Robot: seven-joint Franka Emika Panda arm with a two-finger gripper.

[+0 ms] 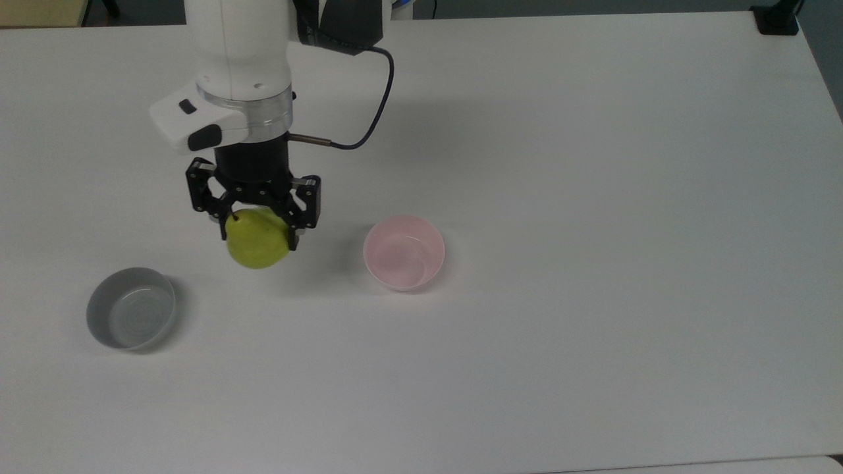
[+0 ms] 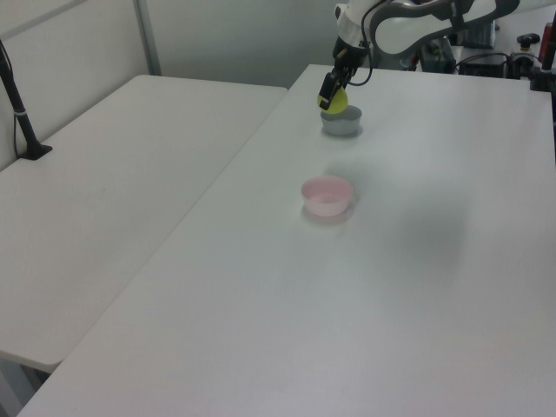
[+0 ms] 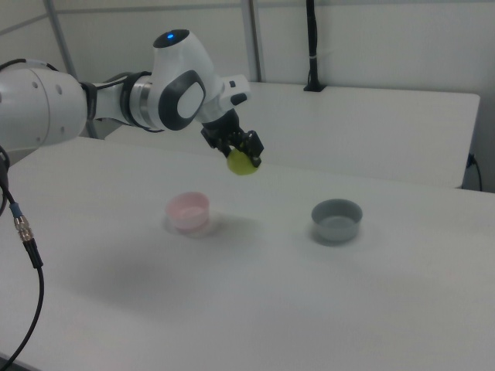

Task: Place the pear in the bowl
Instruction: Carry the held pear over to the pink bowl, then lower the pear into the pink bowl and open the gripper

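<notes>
While held aloft: the pear [image 1: 257, 239] hangs clear above the table [image 1: 593, 197].
Pink bowl [image 1: 404, 253]: empty, near the table's middle.
Grey bowl [image 1: 131, 316]: empty, toward the top view's left edge.
Gripper [image 1: 259, 224]: fingers [image 1: 294, 232] clamped on the pear's upper sides; fruit protrudes below the tips.
Pear position: between the two bowls in the top view.
Surroundings: bare tabletop between pear and pink bowl; a dark cable [image 1: 369, 118] loops from the wrist.

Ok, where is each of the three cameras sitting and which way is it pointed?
Top view: overhead, looking down at the table; wrist and gripper holding the pear.
Left view: raised, beyond the pink bowl, facing the arm.
Right view: lower, from the side; elbow, wrist, cable.
All three share the pear, the pink bowl and the grey bowl.
</notes>
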